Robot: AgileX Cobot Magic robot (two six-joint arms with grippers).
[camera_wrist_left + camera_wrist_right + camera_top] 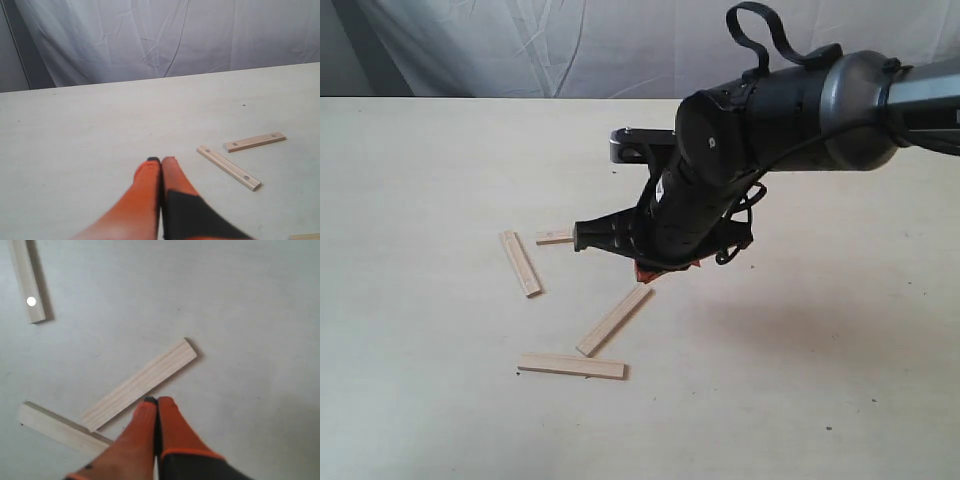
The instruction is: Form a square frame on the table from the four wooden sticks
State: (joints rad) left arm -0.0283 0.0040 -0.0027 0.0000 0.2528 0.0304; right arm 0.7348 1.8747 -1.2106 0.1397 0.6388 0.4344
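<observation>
Four pale wooden sticks lie apart on the table (430,400). A slanted one (520,262) is at the left, and a short bit of another (555,238) shows beside the arm. A diagonal stick (615,319) lies in the middle, with a level one (571,365) below it. My right gripper (645,270) reaches in from the right. It (157,401) is shut and empty, its orange tips at the long edge of the diagonal stick (140,385). My left gripper (161,161) is shut and empty, short of two dotted sticks (228,167) (255,141). It is outside the exterior view.
The bulky black right arm (750,130) hangs over the table's middle and hides part of one stick. A white curtain (570,45) closes off the far edge. The right wrist view also takes in a stick end (27,285) and another stick (62,430).
</observation>
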